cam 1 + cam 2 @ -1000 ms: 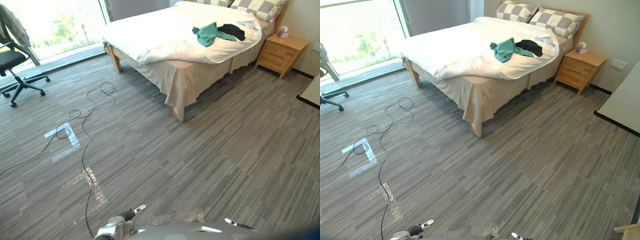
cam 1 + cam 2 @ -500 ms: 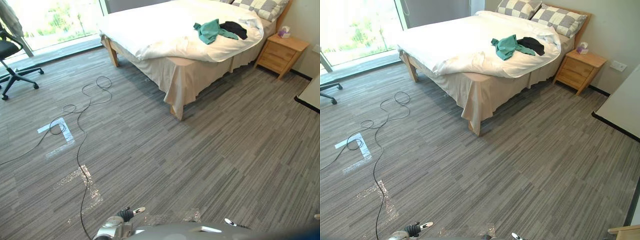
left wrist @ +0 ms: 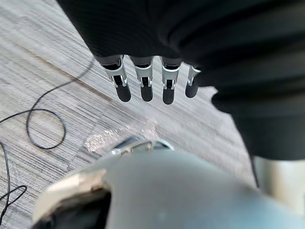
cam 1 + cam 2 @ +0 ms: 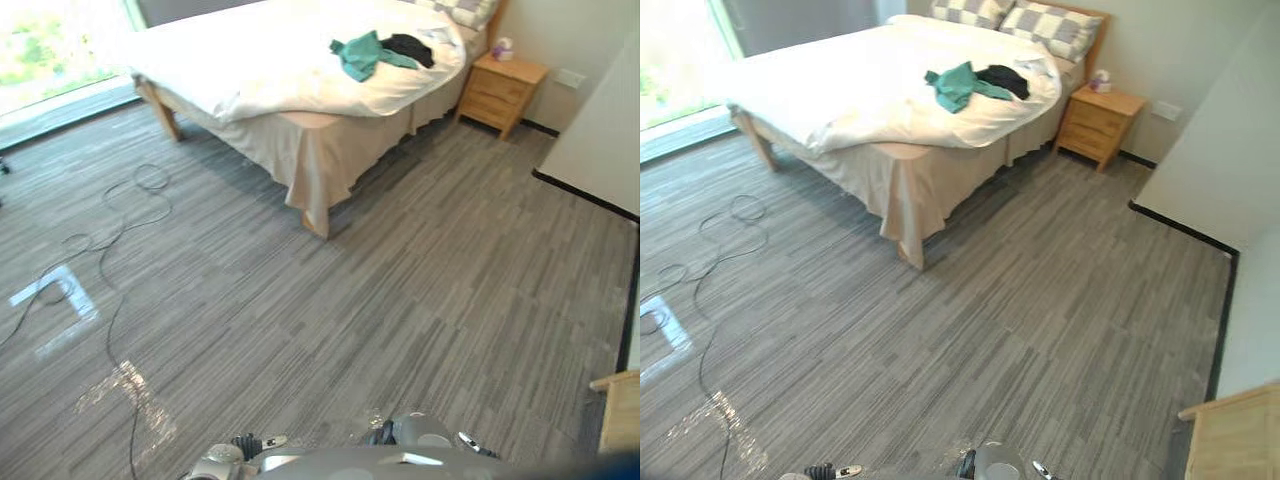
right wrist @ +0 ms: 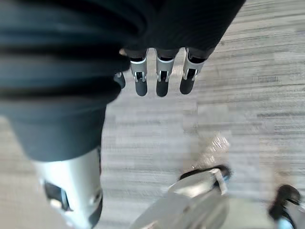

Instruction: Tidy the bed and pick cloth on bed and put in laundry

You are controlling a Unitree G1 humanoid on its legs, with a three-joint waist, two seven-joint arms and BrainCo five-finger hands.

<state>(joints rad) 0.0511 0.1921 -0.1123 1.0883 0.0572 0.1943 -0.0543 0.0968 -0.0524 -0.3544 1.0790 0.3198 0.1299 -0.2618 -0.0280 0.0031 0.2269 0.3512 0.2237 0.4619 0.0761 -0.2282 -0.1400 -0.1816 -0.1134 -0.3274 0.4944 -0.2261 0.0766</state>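
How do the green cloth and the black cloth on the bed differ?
The green cloth is teal and spreads wider; the black cloth is dark and bunched smaller. The green cloth lies farther from the pillows, the black cloth nearer them. Both lie crumpled on the white duvet.

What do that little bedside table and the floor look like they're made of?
Bedside table: light wood, probably, with a matt honey tone and drawer fronts. Floor: likely low-pile carpet tiles, grey with fine streaks in square blocks; it could be vinyl.
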